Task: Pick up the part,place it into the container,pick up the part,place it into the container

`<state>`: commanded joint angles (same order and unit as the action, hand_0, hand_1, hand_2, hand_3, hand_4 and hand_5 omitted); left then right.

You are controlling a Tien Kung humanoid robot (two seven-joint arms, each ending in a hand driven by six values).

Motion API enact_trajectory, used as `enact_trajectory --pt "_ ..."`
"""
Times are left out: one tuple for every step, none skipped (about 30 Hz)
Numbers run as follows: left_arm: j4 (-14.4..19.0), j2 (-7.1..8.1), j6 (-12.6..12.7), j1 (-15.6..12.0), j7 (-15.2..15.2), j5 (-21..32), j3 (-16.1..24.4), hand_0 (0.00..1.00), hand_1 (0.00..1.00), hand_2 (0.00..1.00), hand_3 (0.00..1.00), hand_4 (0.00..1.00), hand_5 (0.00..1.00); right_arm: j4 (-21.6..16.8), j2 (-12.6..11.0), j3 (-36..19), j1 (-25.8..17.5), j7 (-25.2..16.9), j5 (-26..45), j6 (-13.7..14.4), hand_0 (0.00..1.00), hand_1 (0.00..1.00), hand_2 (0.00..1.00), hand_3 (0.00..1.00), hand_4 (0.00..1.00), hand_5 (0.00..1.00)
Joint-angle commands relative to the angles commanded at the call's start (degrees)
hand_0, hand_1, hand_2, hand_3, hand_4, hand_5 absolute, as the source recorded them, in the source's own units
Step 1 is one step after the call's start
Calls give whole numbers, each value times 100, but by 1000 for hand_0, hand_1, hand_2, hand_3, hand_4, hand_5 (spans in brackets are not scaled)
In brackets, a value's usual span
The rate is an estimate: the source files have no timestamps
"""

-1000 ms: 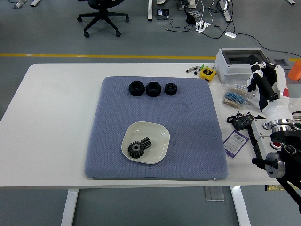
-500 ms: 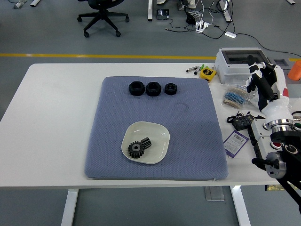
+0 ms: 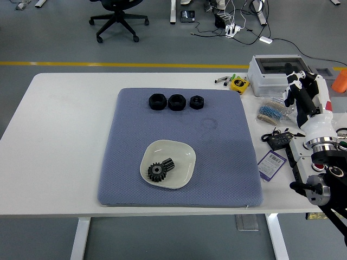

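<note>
My right hand (image 3: 301, 89) is raised at the right side of the worktop (image 3: 65, 124), above the clutter there; its fingers look loosely bent and hold nothing.

Nearest to me on the blue mat (image 3: 179, 146) stands the cream dish (image 3: 181, 154), and a black gear (image 3: 160, 169) lies inside it, in its near left part. At the right of the mat, a purple card (image 3: 271, 164) with a barcode label lies on the worktop; the print is too small to read. Beside it is a small black device (image 3: 277, 139) with a cable. A little farther is a clear bag (image 3: 269, 110) of small blue parts.

At the far edge of the mat three black nuts (image 3: 175, 102) sit in a row, near each other. Behind them at the right I see a yellow tape measure (image 3: 239, 84) and a grey box (image 3: 272, 73) with a clear lid.
</note>
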<state>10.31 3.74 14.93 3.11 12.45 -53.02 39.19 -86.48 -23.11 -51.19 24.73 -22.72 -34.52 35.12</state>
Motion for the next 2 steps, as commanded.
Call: enact_trajectory --pt "0 0 0 -2 4 -11 9 545 573 607 629 659 644 1 0 -1 -2 0 5 -4 2 17 89 78 757 515" --pt "0 1 0 -5 7 -15 11 545 573 607 629 659 644 2 -1 -2 -6 1 10 -6 2 17 89 78 757 515"
